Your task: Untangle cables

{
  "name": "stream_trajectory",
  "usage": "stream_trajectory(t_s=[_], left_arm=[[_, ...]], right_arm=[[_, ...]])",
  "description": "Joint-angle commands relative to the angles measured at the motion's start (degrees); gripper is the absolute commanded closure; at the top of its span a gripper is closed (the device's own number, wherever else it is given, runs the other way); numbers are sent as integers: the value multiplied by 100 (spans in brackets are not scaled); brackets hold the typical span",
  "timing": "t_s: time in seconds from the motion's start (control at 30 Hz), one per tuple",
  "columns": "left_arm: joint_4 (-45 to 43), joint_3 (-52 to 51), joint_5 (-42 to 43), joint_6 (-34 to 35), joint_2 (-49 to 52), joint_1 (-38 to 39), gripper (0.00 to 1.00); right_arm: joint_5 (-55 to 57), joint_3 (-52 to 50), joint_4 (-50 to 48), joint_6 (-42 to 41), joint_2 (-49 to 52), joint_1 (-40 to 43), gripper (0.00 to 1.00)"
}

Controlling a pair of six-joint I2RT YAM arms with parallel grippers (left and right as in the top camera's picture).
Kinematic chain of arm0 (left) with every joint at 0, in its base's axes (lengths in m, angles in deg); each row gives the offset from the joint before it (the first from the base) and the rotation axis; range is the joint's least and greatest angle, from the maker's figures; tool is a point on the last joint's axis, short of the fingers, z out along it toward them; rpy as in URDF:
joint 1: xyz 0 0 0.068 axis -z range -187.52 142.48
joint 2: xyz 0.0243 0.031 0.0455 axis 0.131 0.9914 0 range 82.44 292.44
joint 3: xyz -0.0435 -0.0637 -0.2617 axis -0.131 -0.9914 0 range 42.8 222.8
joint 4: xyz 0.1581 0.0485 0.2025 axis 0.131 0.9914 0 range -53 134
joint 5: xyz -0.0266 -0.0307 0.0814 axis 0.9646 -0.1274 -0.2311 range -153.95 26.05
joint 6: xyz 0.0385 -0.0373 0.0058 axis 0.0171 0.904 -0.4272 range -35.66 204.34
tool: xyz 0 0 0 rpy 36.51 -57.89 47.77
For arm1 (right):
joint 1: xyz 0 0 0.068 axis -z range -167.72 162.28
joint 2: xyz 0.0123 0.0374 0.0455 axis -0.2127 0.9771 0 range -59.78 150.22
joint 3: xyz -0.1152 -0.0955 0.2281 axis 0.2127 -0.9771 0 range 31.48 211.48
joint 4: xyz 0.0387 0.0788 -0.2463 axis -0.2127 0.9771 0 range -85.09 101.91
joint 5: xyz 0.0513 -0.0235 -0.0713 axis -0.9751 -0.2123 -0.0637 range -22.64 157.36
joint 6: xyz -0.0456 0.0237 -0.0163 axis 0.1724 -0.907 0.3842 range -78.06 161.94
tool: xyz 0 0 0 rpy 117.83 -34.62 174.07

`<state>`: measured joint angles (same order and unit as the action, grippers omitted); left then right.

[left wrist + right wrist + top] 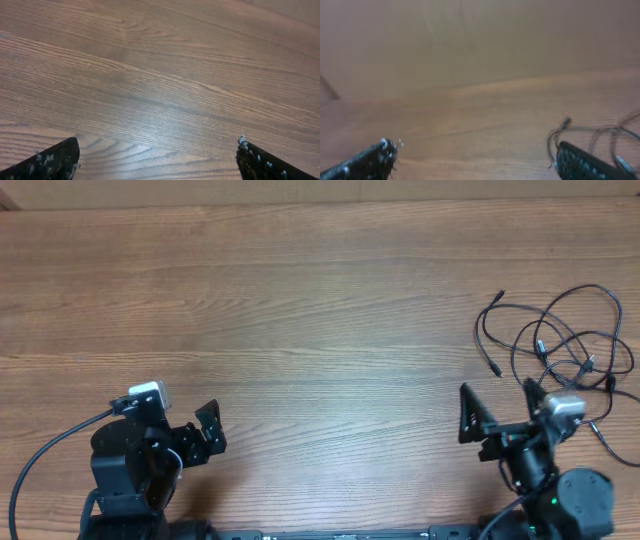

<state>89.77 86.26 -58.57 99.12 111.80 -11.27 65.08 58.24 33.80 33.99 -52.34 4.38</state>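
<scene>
Here, the tangled cables (545, 340) lie just beyond the right hand (495, 388), spread wide and empty.

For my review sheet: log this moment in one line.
stage: not started | cables: tangled, right side, untouched | left gripper: open, empty | right gripper: open, empty, near cables

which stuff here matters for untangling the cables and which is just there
For the job:
- cables, a loose tangle on the right side
- left gripper, open
- right gripper, open

Just there:
- thick black arm cable wired to the left arm
- wooden table
</scene>
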Motion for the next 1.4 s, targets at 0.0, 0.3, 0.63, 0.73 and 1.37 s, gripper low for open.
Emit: stream_trajectory(t_s=[0.0,0.3,0.63,0.73,1.37], left_arm=[[13,-24,15,44,-13,4,0],[13,-24,15,44,-13,4,0],[13,-24,15,44,-13,4,0],[13,-24,17,44,-13,4,0],[13,-24,15,44,-13,4,0]], right_arm=[[-407,-695,-647,114,-538,15,0],[-385,-1985,-3047,94,-728,166,0],[-385,-2634,-3910,824,-728,417,0],[-382,-2632,-3550,1003,-728,420,0],[-337,-2632,-2448,992,-728,424,0]])
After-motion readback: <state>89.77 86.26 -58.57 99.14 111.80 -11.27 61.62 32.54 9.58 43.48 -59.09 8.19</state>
